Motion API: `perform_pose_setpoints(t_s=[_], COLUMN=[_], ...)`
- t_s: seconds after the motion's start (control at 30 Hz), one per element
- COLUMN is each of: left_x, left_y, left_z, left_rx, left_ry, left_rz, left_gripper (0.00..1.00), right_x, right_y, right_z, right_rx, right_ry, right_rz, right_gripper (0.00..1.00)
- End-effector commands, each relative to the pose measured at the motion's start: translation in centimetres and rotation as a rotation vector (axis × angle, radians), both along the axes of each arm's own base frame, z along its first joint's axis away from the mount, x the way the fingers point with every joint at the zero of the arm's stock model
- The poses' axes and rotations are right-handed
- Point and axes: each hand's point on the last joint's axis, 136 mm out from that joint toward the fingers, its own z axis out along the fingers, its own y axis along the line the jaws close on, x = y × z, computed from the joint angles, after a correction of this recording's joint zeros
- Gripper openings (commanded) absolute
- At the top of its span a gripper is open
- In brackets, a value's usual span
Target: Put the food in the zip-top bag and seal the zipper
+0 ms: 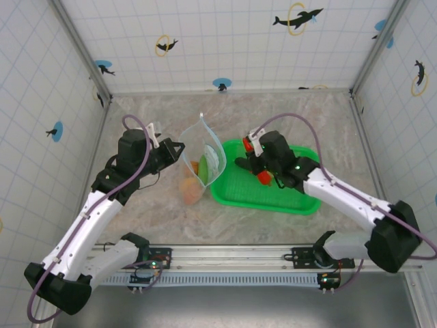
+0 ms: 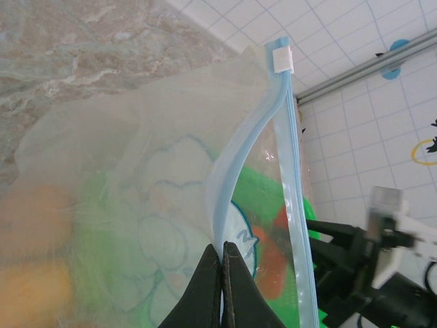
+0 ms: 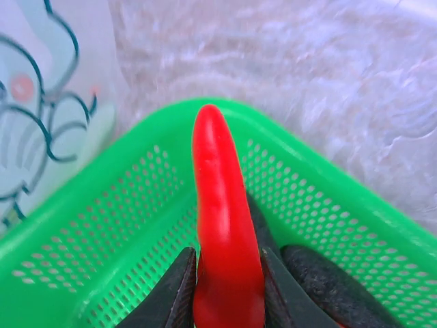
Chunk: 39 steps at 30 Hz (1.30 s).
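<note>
The clear zip-top bag (image 1: 202,158) with its elephant print stands open between the arms. My left gripper (image 2: 223,254) is shut on its pale blue zipper (image 2: 240,154), holding the near lip up; the far lip (image 2: 298,205) stands apart. Orange and green food pieces (image 1: 193,183) lie inside the bag. My right gripper (image 3: 227,263) is shut on the red chili (image 3: 222,205), held over the green mesh basket (image 3: 95,232) just right of the bag. A dark eggplant (image 3: 328,283) lies under the chili in the basket.
The green basket (image 1: 300,201) sits right of centre on the marbled table. Tiled walls with dolphin prints enclose the back and sides. Open tabletop lies behind the bag and along the front.
</note>
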Motion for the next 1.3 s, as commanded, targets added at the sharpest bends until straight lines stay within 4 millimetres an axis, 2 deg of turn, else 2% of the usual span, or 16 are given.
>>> perform_pose_setpoints(t_s=[0.0, 0.1, 0.2, 0.3, 0.4, 0.5, 0.57, 0.73, 0.8, 0.97, 1.13, 1.27], left_x=[0.3, 0.3, 0.4, 0.4, 0.4, 0.3, 0.2, 0.0, -0.1, -0.3, -0.4, -0.3], left_y=[-0.2, -0.4, -0.5, -0.6, -0.6, -0.6, -0.6, -0.8, -0.8, -0.8, -0.8, -0.9], left_z=[1.6, 1.7, 1.8, 1.8, 2.0, 1.9, 1.9, 2.2, 2.2, 2.6, 3.2, 3.6], left_rx=[-0.024, -0.032, -0.038, -0.043, -0.048, -0.051, -0.054, -0.068, -0.071, -0.085, -0.099, -0.11], left_ry=[-0.038, -0.037, -0.036, -0.035, -0.036, -0.034, -0.032, -0.031, -0.032, -0.035, -0.045, -0.05], left_rz=[-0.006, -0.013, -0.017, -0.018, -0.019, -0.018, -0.02, -0.028, -0.029, -0.03, -0.032, -0.032], left_gripper=[0.0, 0.0, 0.0, 0.0, 0.0, 0.0, 0.0, 0.0, 0.0, 0.0, 0.0, 0.0], right_x=[0.0, -1.7, -3.3, -4.7, -6.2, -7.1, -7.1, -6.7, -5.9, -5.5, -5.3, -4.8], right_y=[0.7, 1.3, 1.9, 3.1, 4.4, 4.9, 5.5, 8.4, 9.0, 11.0, 11.2, 12.1], right_z=[8.6, 14.3, 18.9, 22.6, 25.2, 26.3, 26.5, 25.3, 24.2, 21.4, 18.4, 16.2], right_rx=[0.296, 0.465, 0.584, 0.692, 0.77, 0.9, 0.952, 0.978, 0.998, 1.022, 1.059, 1.07], right_ry=[-0.205, -0.328, -0.417, -0.452, -0.487, -0.503, -0.492, -0.471, -0.461, -0.431, -0.444, -0.374], right_rz=[-0.02, 0.044, 0.085, 0.135, 0.194, 0.228, 0.243, 0.295, 0.268, 0.307, 0.326, 0.334], right_gripper=[0.17, 0.15, 0.12, 0.1, 0.09, 0.07, 0.06, 0.03, 0.03, 0.0, 0.0, 0.0])
